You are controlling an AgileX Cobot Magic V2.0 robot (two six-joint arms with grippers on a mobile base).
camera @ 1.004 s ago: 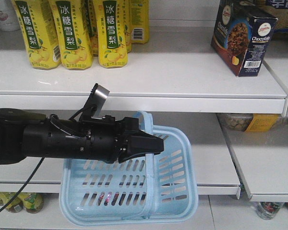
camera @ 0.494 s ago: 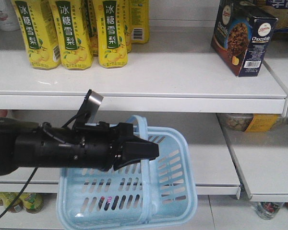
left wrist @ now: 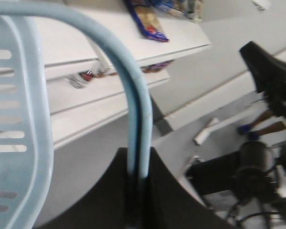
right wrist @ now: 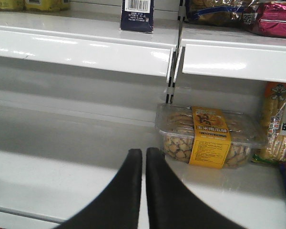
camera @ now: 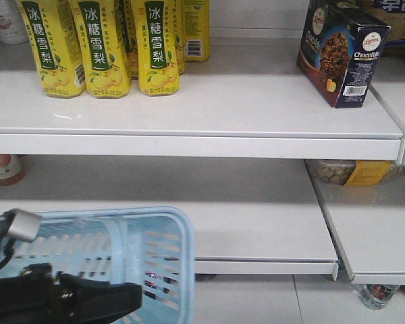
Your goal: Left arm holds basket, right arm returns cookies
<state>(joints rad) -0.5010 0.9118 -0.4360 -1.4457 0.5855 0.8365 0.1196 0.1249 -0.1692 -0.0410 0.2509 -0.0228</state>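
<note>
While the cookies (camera: pixel 339 52) sit upright on the top shelf (camera: pixel 209 108), near its right end and well apart from the yellow drink bottles (camera: pixel 101 44) at the left, the return step looks done. Judgement only: box is on the shelf, nothing is in the right gripper (right wrist: pixel 144 162).

Right wrist view: jaws closed to a thin slit, empty, hovering over the lower shelf (right wrist: pixel 62 138) just left of a clear tub of snacks (right wrist: pixel 209 136) with an orange label. Bottom of the cookie box with its barcode shows above on the upper shelf.

Left gripper (left wrist: pixel 138 186): jaws clamped on the hoop handle (left wrist: pixel 133 95) of the basket (camera: pixel 158 243). Front view has the basket low in the bottom-left corner, in front of the lower shelf and off it, with the left arm (camera: pixel 61 300) under the frame edge. Basket contents: can't tell, only slotted wall and rim show.

Left to do, as I read it: little or nothing. Maybe park the arms and set the basket down.
</note>
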